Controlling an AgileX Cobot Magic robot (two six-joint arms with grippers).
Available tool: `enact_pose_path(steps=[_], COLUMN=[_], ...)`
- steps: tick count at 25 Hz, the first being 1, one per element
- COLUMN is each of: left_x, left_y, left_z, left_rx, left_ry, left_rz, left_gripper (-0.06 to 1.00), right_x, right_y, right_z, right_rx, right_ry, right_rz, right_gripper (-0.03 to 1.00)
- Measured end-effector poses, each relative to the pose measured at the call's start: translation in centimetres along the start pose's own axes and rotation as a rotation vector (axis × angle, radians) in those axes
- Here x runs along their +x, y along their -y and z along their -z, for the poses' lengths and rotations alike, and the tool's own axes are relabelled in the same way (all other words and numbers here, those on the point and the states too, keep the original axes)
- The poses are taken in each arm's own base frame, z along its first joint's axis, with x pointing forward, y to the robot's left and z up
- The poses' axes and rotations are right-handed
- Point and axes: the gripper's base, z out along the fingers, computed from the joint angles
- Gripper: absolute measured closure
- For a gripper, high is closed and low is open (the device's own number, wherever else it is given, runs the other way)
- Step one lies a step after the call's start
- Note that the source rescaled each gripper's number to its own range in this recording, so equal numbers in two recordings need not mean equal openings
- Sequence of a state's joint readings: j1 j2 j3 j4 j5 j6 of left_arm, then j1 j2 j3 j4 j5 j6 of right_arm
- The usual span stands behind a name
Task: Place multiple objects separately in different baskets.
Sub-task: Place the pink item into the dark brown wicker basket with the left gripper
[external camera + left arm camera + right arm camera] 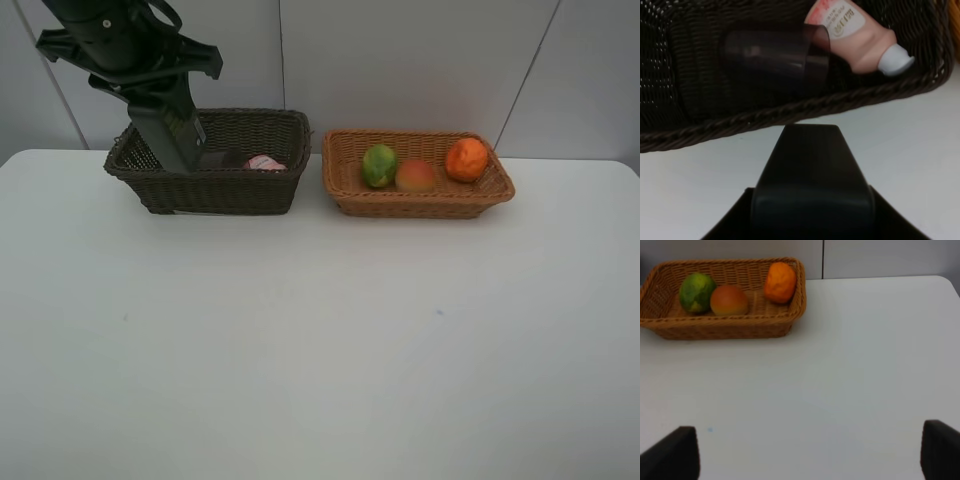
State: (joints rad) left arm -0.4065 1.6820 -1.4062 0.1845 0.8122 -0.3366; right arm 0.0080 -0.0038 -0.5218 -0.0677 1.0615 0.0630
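Left pincer (180,150) holds a dark green pump bottle (812,200) over the dark brown wicker basket (215,190). Right pincer (810,455) wide open, empty, away from the light orange-brown wicker basket (725,327).

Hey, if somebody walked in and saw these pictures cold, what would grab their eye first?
Probably the light wicker basket at the back right of the white table, holding three bright fruits in a row: a green fruit, a peach and an orange. Next, the big black left arm reaching out above the dark basket beside it, where a pink bottle with a white cap lies against a translucent cup on its side.
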Motion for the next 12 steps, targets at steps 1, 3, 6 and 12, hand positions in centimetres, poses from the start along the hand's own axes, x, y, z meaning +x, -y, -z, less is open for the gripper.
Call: enact_pose_path(steps=[1, 3, 6, 12], left_x=[-0.2, -0.5, -1.2, -2.6], left_y=[-0.4, -1.0, -2.0, -3.9], left_z=[0.0, -0.1, -0.2, -0.3], left_rx=[-0.002, -0.004, -0.003, -0.025], left_ry=[0.012, 0.038, 0.096, 0.227], left_rz=[0.019, 0.057, 0.097, 0.109], left_gripper=[0.50, 0.50, 0.50, 0.50], right_x=[0.0, 0.0, 0.0, 0.0], right_y=[0.0, 0.0, 0.0, 0.0], right_z=[0.0, 0.0, 0.0, 0.0], right_rx=[0.000, 0.000, 0.000, 0.000], right_ry=[0.000, 0.000, 0.000, 0.000], right_rz=[0.000, 0.000, 0.000, 0.000], right_gripper=[0.02, 0.02, 0.02, 0.02])
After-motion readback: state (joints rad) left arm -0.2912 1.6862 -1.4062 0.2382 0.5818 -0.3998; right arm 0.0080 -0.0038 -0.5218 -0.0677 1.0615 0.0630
